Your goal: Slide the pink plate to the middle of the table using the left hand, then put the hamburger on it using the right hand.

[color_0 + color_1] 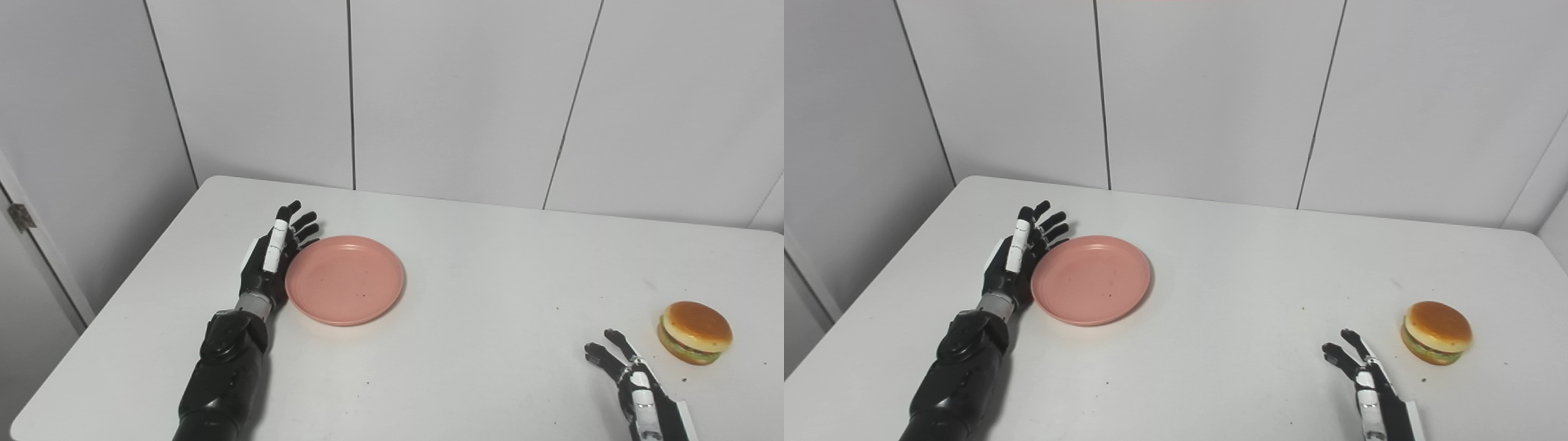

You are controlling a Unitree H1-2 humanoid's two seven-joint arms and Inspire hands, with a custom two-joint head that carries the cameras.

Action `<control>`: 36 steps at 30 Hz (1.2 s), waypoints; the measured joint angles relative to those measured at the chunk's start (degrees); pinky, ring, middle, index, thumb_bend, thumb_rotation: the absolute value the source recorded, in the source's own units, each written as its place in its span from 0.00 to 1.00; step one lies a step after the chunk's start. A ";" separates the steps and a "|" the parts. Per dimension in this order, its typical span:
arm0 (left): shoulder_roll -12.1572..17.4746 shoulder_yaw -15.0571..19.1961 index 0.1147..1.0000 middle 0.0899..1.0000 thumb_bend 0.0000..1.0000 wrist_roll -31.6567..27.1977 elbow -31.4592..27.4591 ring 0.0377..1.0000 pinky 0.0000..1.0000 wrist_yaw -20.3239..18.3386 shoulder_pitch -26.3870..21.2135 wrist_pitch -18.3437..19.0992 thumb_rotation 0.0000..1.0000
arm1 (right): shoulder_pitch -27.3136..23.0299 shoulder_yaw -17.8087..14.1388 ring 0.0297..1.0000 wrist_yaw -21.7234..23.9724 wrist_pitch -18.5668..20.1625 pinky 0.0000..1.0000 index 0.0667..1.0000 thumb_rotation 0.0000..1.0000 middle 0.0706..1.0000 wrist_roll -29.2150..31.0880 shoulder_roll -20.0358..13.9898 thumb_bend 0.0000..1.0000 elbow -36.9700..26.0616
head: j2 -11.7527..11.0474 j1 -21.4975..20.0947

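White table [478, 294], bare pink plate [344, 280], left hand [272, 257] against its rim, fingers spread, right hand [634, 383] splayed near hamburger [695, 332]

2 head cameras, side by side, overlooking same table [490, 318].

Pink plate [345, 280] appears smooth plastic with a dull sheen; hamburger [695, 332] has a glossy, moulded bun; bench [490, 318] is smooth matt white, lightly speckled; left hand [274, 257] shows glossy black plastic with white panels.
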 measured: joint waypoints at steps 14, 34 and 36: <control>-3.76 -1.99 0.85 0.83 0.98 3.37 -5.30 0.85 0.88 3.76 2.51 0.09 0.82 | 0.05 0.25 0.81 0.00 0.90 0.95 0.86 1.00 0.77 -0.73 0.04 0.74 -0.70 | 0.35 -0.79; -9.56 -3.34 0.86 0.82 1.00 4.38 -11.32 0.85 0.84 6.76 4.81 4.06 0.85 | 0.11 1.68 0.82 -0.79 3.07 0.96 0.87 1.00 0.77 -1.82 0.48 0.74 -1.79 | 1.06 -3.16; -9.70 -3.86 0.85 0.83 1.00 4.45 -11.32 0.86 0.86 6.70 4.81 4.05 0.84 | 0.11 1.78 0.81 -0.89 3.16 0.96 0.86 1.00 0.76 -1.85 0.52 0.73 -1.84 | 1.32 -3.78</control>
